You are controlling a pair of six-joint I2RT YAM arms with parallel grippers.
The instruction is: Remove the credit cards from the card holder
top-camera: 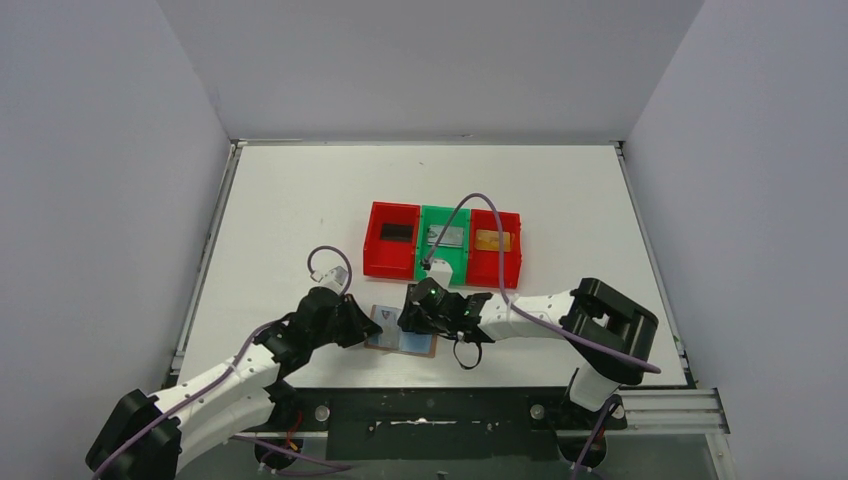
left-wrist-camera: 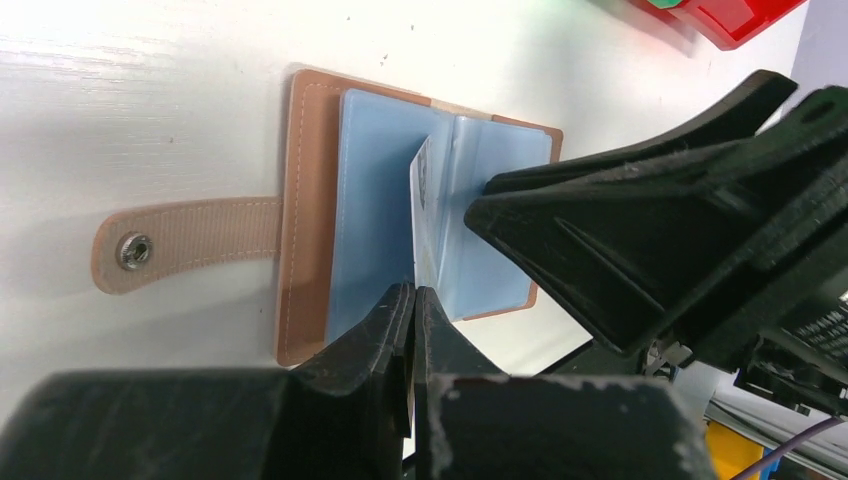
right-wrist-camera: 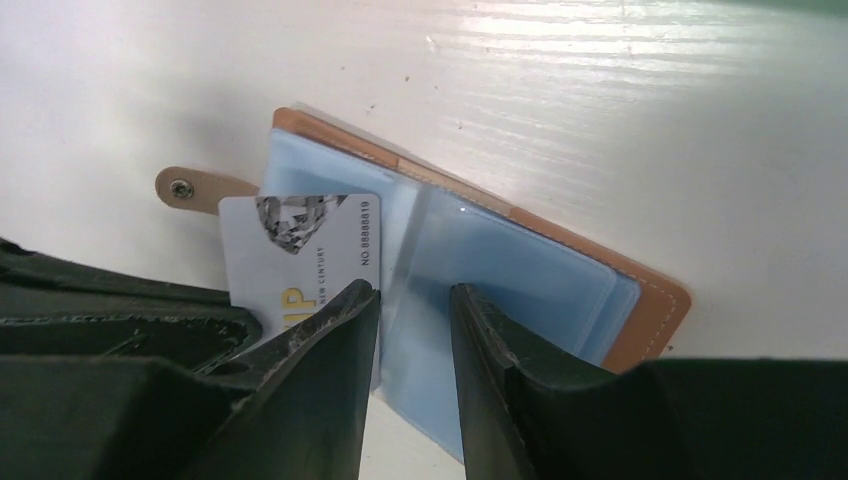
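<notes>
The tan card holder (top-camera: 412,344) lies open on the white surface (top-camera: 300,210) near the front edge, between the two arms. The left gripper (left-wrist-camera: 412,305) is pressed together, pinching a white card (right-wrist-camera: 300,245) tilted up over the blue sleeves. The right gripper (right-wrist-camera: 412,295) is just beside it, spread apart above the holder's pockets.

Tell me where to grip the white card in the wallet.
Pinch the white card across its faces at the bare printed end, probably coming from where it juts out of the blue sleeve; it tilts up off the wallet, both faces free.
</notes>
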